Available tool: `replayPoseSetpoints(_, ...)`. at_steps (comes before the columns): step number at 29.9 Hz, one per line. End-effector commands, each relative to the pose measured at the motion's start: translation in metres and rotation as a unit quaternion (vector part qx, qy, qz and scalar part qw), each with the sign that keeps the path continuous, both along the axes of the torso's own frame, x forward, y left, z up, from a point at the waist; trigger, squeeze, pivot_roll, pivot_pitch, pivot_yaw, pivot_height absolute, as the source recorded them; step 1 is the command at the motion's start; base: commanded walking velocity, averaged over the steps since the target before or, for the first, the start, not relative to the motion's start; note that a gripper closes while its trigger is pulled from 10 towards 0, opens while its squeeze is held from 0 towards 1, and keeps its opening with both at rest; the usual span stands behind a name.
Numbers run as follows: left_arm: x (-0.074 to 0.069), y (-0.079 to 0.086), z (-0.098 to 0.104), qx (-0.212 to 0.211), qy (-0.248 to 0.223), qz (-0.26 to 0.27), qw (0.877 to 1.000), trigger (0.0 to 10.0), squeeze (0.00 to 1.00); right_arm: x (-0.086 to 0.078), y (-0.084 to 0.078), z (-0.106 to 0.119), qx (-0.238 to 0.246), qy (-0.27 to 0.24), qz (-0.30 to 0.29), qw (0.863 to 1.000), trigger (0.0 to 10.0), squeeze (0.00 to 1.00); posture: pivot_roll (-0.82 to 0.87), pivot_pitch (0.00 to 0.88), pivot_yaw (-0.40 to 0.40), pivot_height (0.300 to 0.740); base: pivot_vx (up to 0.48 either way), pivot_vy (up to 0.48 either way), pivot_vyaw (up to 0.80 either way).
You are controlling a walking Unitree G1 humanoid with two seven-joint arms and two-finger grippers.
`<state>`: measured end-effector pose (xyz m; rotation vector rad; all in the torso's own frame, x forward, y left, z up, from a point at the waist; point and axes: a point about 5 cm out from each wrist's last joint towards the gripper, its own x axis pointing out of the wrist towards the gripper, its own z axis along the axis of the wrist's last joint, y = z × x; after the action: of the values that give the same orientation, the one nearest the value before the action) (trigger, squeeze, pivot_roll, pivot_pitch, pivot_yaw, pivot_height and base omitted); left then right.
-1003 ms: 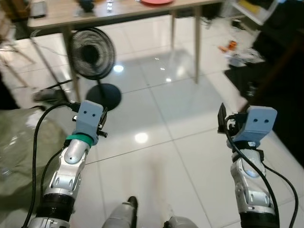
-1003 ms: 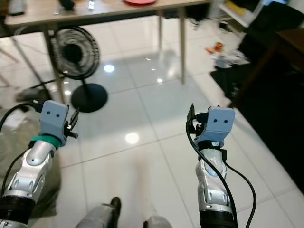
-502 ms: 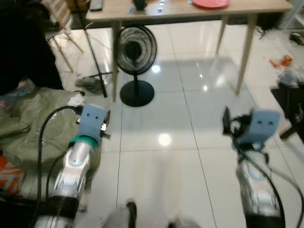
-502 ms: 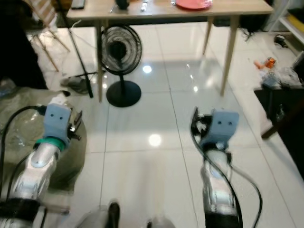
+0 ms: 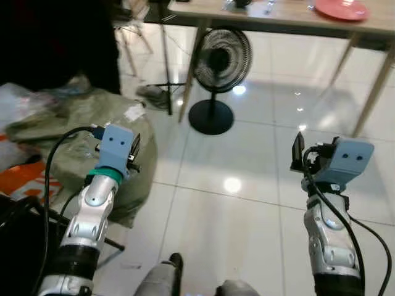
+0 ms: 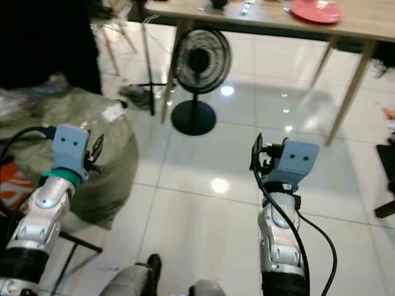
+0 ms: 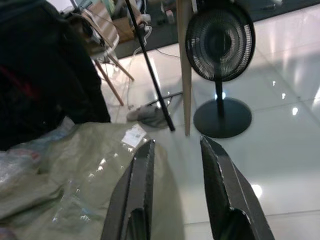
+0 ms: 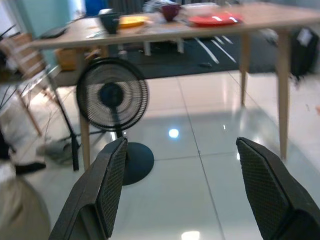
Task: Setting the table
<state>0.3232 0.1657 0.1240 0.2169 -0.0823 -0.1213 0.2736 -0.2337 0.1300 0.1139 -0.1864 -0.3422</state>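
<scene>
A long wooden table (image 8: 150, 35) stands some way ahead across the tiled floor. On it are a red plate (image 5: 341, 9), a yellow plate (image 8: 131, 21), a dark cup (image 8: 109, 21) and a dark red bowl (image 8: 170, 10). Both arms are raised in front of me, the left over a green sack and the right over bare floor, far short of the table. My left gripper (image 7: 177, 144) is open with a modest gap and nothing in it. My right gripper (image 8: 181, 142) is open wide and also holds nothing.
A black pedestal fan (image 5: 219, 61) stands on the floor at the table's near left leg. A large green sack (image 5: 80, 123) lies on the floor to my left, with a dark shape (image 5: 55, 37) behind it and a thin black stand (image 5: 165, 61) beside it.
The whole picture has swung as I turn left: table and fan slid to the right and the green sack came into view. Both arms keep their raised pose.
</scene>
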Motion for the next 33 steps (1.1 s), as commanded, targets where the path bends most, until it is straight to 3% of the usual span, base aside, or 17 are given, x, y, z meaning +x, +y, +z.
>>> replayPoseSetpoints(1, 0.005, -0.001, 0.004, -0.004, -0.004, 0.006, 1.000, 10.0, 0.00, -0.001, -0.005, 0.001, 0.022, -0.004, -0.014, 1.000, 10.0, 0.00, -0.02, 0.000, 0.067, 0.740, 0.458, 0.000, 0.00)
replayPoseSetpoints(27, 0.013, -0.019, 0.010, 0.001, -0.017, -0.027, 0.999, 10.0, 0.00, -0.002, -0.004, 0.005, 0.010, -0.009, -0.011, 1.000, 10.0, 0.00, -0.03, 0.000, 0.074, 0.740, 0.465, 0.000, 0.00)
replayPoseSetpoints(33, 0.011, -0.024, 0.009, 0.003, -0.019, -0.039, 0.999, 10.0, 0.00, -0.004, -0.007, 0.003, 0.016, -0.004, -0.016, 1.000, 10.0, 0.00, -0.03, 0.000, 0.074, 0.740, 0.469, 0.000, -0.80)
